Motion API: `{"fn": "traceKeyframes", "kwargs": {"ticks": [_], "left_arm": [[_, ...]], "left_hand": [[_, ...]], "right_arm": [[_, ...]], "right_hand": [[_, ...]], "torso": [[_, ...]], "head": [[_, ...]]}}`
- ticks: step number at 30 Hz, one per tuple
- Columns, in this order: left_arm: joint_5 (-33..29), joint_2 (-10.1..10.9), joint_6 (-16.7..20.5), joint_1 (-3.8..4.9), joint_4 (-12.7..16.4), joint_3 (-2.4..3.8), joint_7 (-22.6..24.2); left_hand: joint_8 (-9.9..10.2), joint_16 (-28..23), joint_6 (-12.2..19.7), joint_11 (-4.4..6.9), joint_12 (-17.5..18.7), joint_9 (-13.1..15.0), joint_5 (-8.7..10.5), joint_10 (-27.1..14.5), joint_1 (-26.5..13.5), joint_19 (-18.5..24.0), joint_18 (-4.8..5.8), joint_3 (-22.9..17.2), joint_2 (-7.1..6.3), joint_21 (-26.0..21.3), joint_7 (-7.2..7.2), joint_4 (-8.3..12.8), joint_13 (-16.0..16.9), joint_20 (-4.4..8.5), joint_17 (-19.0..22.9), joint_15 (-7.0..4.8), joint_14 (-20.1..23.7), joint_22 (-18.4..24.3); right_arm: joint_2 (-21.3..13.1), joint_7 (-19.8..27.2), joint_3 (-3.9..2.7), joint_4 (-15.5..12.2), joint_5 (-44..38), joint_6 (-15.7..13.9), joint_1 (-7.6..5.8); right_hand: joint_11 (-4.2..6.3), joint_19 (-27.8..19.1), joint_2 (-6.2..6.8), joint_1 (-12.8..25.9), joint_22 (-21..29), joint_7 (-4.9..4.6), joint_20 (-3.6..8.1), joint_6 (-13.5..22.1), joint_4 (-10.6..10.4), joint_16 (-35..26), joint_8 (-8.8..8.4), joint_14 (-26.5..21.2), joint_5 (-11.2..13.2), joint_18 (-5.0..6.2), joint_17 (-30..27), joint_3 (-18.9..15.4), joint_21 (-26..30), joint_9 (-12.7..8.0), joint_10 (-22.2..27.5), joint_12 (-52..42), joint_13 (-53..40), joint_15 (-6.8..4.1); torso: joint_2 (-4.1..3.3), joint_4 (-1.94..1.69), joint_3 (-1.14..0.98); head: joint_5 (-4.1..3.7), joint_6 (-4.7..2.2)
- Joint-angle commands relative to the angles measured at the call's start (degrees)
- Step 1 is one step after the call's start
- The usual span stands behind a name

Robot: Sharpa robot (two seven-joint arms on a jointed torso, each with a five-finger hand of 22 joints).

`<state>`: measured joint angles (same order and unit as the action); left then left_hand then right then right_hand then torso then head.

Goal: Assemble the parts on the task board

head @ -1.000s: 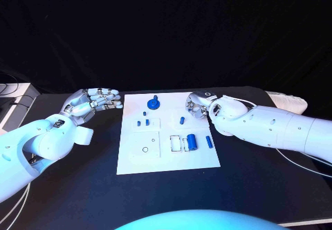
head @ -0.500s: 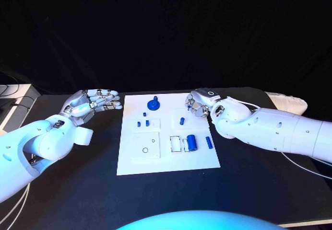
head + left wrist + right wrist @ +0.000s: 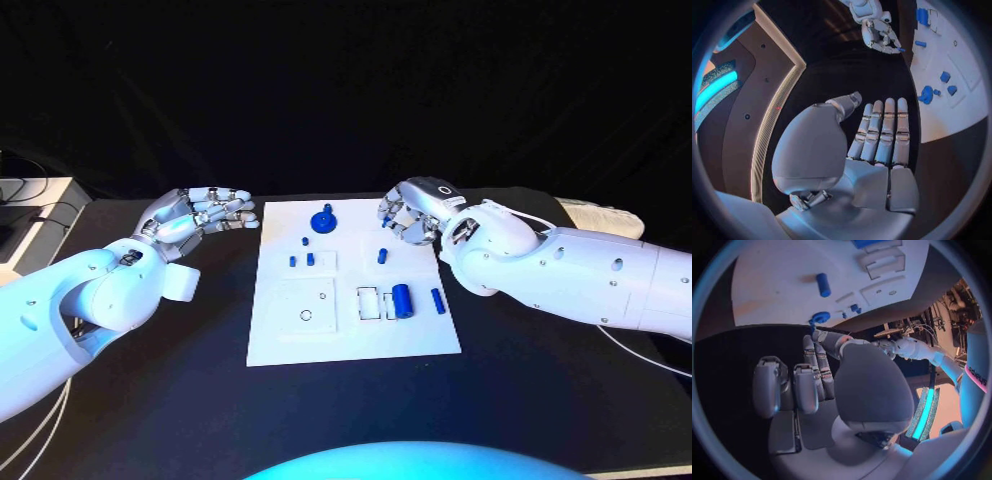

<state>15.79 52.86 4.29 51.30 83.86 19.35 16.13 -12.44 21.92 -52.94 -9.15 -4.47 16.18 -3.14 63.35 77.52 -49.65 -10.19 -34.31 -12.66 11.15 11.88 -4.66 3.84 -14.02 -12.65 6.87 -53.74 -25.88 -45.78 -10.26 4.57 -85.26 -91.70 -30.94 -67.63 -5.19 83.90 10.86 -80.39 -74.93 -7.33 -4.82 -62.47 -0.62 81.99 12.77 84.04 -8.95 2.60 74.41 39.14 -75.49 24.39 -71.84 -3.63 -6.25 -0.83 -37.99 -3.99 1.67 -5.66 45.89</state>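
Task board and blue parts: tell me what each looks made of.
Task board: flat white plate with a matte, even surface and shallow recesses, probably plastic. Blue parts: solid uniform colour with a slight sheen, likely moulded or printed plastic. Neither can be told for sure.

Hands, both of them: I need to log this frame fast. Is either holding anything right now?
Left hand: open, fingers extended, holding nothing, beside the task board.
Right hand: fingers curled at the board's far right corner; it holds a small blue part.
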Motion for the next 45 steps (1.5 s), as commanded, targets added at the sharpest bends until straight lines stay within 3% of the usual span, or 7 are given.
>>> {"fn": "traceKeyframes", "kwargs": {"ticks": [1,8,15,21,30,37,45], "left_arm": [[-0.11,-0.18,0.08,-0.02,0.25,0.04,0.26],[-0.05,-0.53,1.15,-0.03,0.57,0.04,0.93],[-0.04,-0.83,2.86,-0.04,0.93,0.03,1.33],[-0.13,-0.85,3.67,-0.03,1.38,0.01,1.5],[-0.16,-1.1,3.79,-0.03,1.67,0.0,1.55],[-0.16,-1.1,3.83,-0.03,1.73,0.0,1.54],[-0.16,-1.08,3.54,-0.02,1.7,0.0,1.24]], "left_hand": [[0.33,-0.15,-0.01,-0.12,0.36,-0.08,0.25,-0.26,0.59,-0.45,-0.2,0.47,0.04,-0.34,0.25,0.03,-0.01,-0.01,-0.1,0.41,0.11,0.05],[0.3,-0.28,-0.08,-0.1,0.37,-0.09,0.25,-0.22,0.65,-0.52,-0.21,0.48,0.12,-0.44,0.22,0.04,0.02,-0.02,-0.15,0.41,0.07,0.16],[0.29,-0.32,-0.11,-0.09,0.37,-0.09,0.25,-0.2,0.68,-0.55,-0.21,0.49,0.13,-0.47,0.2,0.05,0.02,-0.02,-0.17,0.4,0.04,0.2],[0.28,-0.45,-0.16,-0.08,0.37,-0.1,0.26,-0.14,0.63,-0.61,-0.21,0.59,0.07,-0.57,0.19,0.02,0.04,-0.03,-0.22,0.4,0.01,0.3],[0.27,-0.51,-0.18,-0.08,0.37,-0.11,0.25,-0.12,0.61,-0.64,-0.21,0.63,0.05,-0.61,0.19,0.0,0.05,-0.03,-0.24,0.41,0.01,0.35],[0.27,-0.56,-0.2,-0.08,0.38,-0.11,0.25,-0.12,0.6,-0.66,-0.21,0.66,0.05,-0.64,0.19,-0.01,0.05,-0.04,-0.25,0.41,0.01,0.38],[0.25,-0.76,-0.27,-0.1,0.43,-0.12,0.25,-0.16,0.56,-0.72,-0.21,0.75,0.02,-0.77,0.21,-0.04,0.05,-0.05,-0.29,0.44,0.06,0.51]], "right_arm": [[0.97,0.66,0.39,-2.06,-0.7,1.11,0.57],[3.52,0.28,1.09,-5.19,-4.92,2.54,2.02],[6.44,-0.32,1.78,-4.86,-7.65,2.85,4.0],[9.44,-0.57,2.16,-3.52,-8.69,3.52,5.9],[12.03,-1.1,2.31,-0.19,-9.52,3.68,7.46],[12.5,-1.0,2.33,0.15,-10.21,3.84,8.13],[12.67,-1.4,2.35,0.53,-10.82,4.6,8.4]], "right_hand": [[1.85,2.21,-0.31,0.07,-6.98,0.02,0.49,-0.28,-0.02,0.18,0.35,2.67,-0.28,0.39,-0.06,0.44,-0.15,0.09,-2.15,-0.32,-0.24,-0.44],[1.84,2.17,-0.31,0.1,-6.89,0.01,0.49,-0.27,-0.01,0.12,0.35,2.65,-0.29,0.43,-0.19,0.47,0.01,0.1,-2.13,-0.29,-0.23,-0.44],[1.83,2.16,-0.32,0.12,-6.87,0.0,0.5,-0.26,0.0,0.09,0.34,2.63,-0.32,0.44,-0.26,0.52,0.05,0.11,-2.12,-0.27,-0.23,-0.44],[1.82,2.13,-0.32,0.15,-6.81,-0.01,0.5,-0.24,0.02,0.06,0.34,2.62,-0.36,0.46,-0.31,0.56,0.15,0.11,-2.1,-0.24,-0.21,-0.44],[1.8,2.1,-0.31,0.19,-6.75,-0.03,0.5,-0.21,0.06,0.0,0.33,2.6,-0.42,0.48,-0.43,0.62,0.27,0.12,-2.07,-0.2,-0.2,-0.44],[1.79,2.09,-0.3,0.23,-6.73,-0.05,0.5,-0.19,0.08,0.01,0.32,2.6,-0.47,0.49,-0.42,0.66,0.31,0.13,-2.05,-0.18,-0.19,-0.43],[1.78,2.07,-0.29,0.27,-6.69,-0.06,0.5,-0.18,0.1,-0.04,0.32,2.58,-0.5,0.51,-0.52,0.69,0.4,0.14,-2.04,-0.16,-0.18,-0.43]], "torso": [[0.28,0.18,0.06],[0.41,-0.01,0.27],[0.43,-0.15,0.4],[0.3,0.2,0.22],[0.3,-0.02,0.24],[0.16,0.06,0.19],[0.23,0.06,0.2]], "head": [[1.08,-0.06],[2.73,0.49],[4.63,0.97],[5.76,1.03],[6.29,1.67],[6.93,2.04],[6.98,2.5]]}}
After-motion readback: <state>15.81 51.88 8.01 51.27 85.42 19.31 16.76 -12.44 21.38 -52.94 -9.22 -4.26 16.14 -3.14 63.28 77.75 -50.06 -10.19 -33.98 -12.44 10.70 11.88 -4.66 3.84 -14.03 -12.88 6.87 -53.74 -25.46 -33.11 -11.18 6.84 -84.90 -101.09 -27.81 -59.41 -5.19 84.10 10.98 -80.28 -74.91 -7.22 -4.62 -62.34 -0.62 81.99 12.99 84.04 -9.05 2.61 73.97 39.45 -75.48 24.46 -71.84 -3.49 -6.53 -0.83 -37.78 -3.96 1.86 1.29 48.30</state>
